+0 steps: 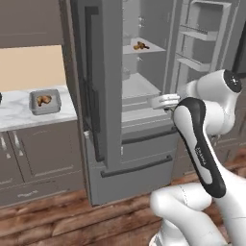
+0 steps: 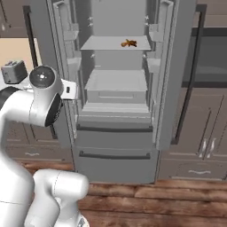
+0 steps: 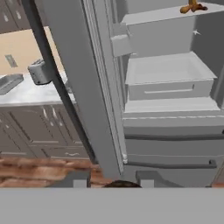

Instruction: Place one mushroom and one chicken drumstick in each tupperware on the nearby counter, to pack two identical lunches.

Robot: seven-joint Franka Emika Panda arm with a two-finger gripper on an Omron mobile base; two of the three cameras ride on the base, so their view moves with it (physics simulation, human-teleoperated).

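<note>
Currently, the tool [image 3: 113, 178] faces a tall grey refrigerator [image 2: 115, 146] whose two doors stand open. The tool's two grey fingertips [image 3: 81, 178] stand partly apart at the bottom of the hand view. A dark rounded shape sits low between them, mostly cut off. It cannot be told what the shape is, or whether the tool grips it.

One small orange-brown chicken drumstick [image 2: 129, 43] lies on the upper flat grey shelf [image 2: 102, 43] of the refrigerator, near the shelf's right edge. Below the shelf sits a shallow grey drawer [image 3: 170, 81], pushed in.

To the left of the refrigerator runs the white marble surface with grey veins [image 1: 14, 115], over dark brown cabinet doors with silver handles [image 1: 43, 149]. A shallow grey rectangular tupperware tray with rounded corners [image 1: 56, 106] rests on the surface near its right end, between the front and rear edges. A second orange-brown chicken drumstick [image 1: 43, 100] lies inside this tray.

An upright silver-grey toaster [image 3: 39, 71] stands on the surface to the left of this tray. A brown wooden plank floor [image 2: 177, 199] runs below the cabinets and refrigerator.
</note>
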